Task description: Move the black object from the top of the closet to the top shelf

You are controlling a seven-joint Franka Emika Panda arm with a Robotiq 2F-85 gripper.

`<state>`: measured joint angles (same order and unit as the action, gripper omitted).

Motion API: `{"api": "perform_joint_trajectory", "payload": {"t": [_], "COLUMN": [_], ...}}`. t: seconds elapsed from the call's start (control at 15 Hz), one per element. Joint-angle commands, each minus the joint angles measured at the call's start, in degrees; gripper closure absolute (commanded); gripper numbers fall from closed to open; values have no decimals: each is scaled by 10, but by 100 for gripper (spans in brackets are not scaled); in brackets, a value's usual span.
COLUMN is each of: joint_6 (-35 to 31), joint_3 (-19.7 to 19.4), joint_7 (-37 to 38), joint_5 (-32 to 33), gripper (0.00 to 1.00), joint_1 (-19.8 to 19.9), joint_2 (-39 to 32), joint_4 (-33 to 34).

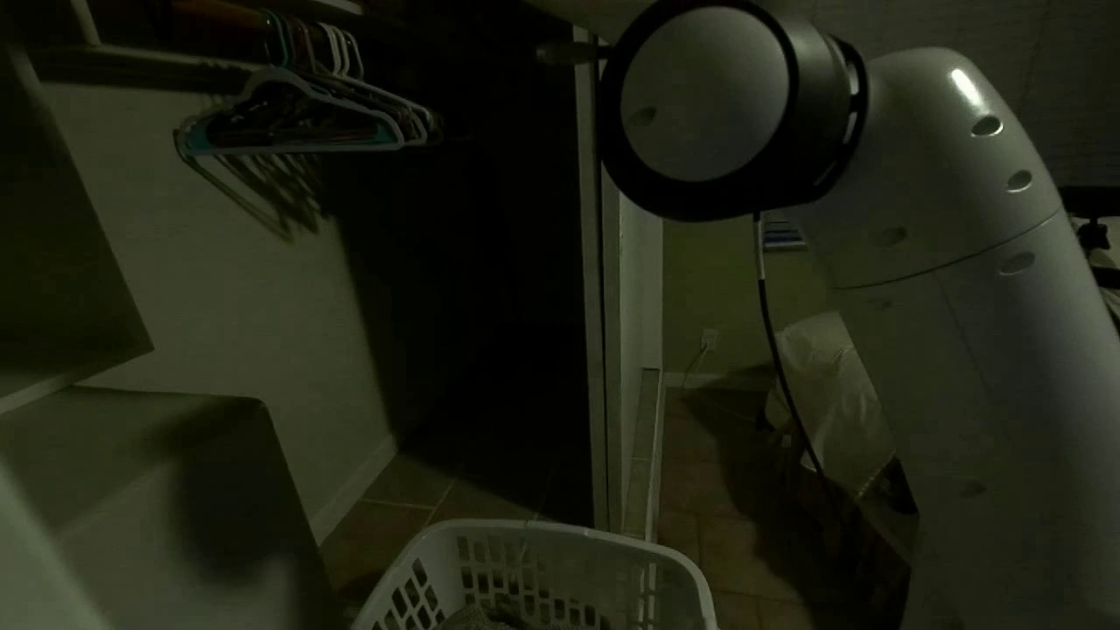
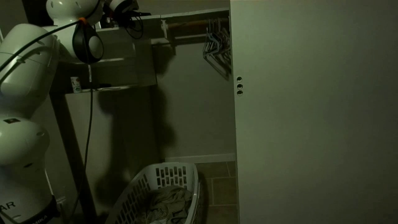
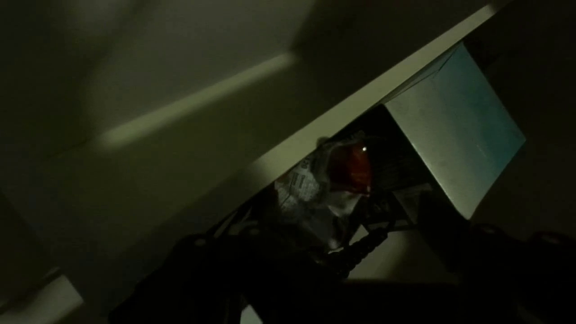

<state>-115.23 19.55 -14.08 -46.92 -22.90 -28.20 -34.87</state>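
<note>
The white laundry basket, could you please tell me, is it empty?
No, in an exterior view crumpled cloth lies inside the white laundry basket.

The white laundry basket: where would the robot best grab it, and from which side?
The laundry basket is probably best pinched at its rim, coming straight down from above, one side of the grip inside and one outside. It is open-topped and likely too wide to clasp whole; the rim is a narrow band, and the visible cloth inside lies lower.

One closet (image 2: 199, 118), one basket (image 2: 192, 175)
</note>
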Motion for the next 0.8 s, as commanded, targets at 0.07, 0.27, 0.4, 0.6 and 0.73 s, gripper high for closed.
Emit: {"api": "perform_joint_trajectory", "payload": {"t": [0.07,0.27,0.4,0.6,0.73], "joint_6": [9,6,7,7,7], "joint_3": [-6,-6,-7,-8,-8], "joint_7": [17,16,17,16,14], "joint_5": [22,23,22,22,20], "gripper": [59,67,75,96,98], "joint_1": [-12,-11,-10,-9,-8], "joint_2": [-22,-24,-26,-29,-31], "joint_4": [41,44,45,47,48]}}
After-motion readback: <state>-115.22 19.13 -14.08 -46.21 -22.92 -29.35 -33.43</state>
